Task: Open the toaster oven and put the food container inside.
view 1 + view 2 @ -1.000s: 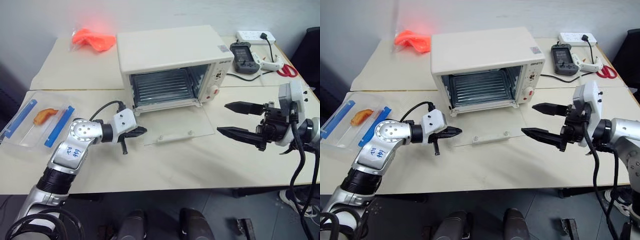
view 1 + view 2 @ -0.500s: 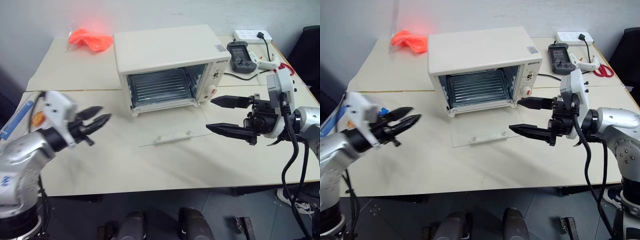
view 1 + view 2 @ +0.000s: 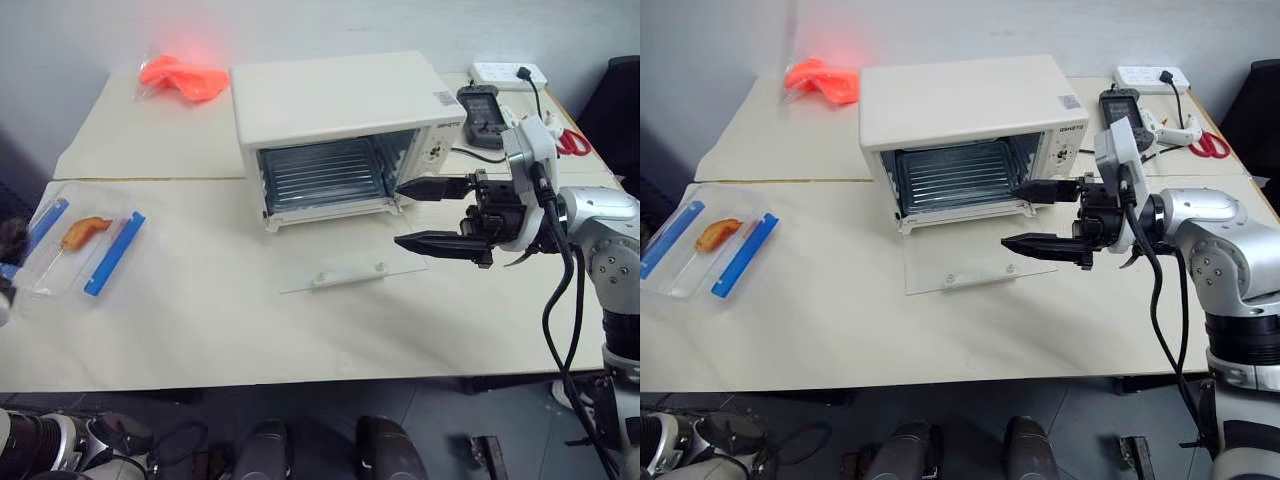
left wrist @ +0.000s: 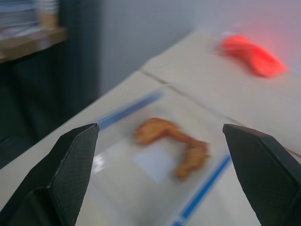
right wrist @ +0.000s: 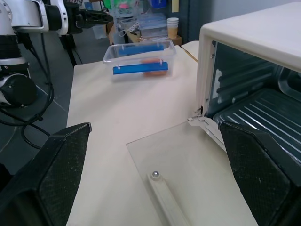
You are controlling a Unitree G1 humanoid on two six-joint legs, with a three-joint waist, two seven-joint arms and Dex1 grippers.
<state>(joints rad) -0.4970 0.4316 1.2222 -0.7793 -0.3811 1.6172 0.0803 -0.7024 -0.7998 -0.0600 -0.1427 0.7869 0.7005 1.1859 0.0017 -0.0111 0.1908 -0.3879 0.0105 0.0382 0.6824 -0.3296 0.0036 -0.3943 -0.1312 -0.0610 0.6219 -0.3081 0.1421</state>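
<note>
The food container [image 3: 78, 250], a clear box with blue clip strips, is seen at nine o'clock on the table [image 3: 240, 330], well apart from the opened toaster oven [image 3: 340, 130]. It is judged light, stiff and slippery (best taken across its long sides). Both the left gripper [image 4: 155, 188] and right gripper [image 3: 425, 214] are spread wide, empty. An orange bag [image 3: 182, 78] lies at eleven o'clock.

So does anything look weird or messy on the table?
Nothing spilled or broken. The oven door lies flat open on the table, and the container sits shut near the left edge. An orange bag lies crumpled at the back.
</note>
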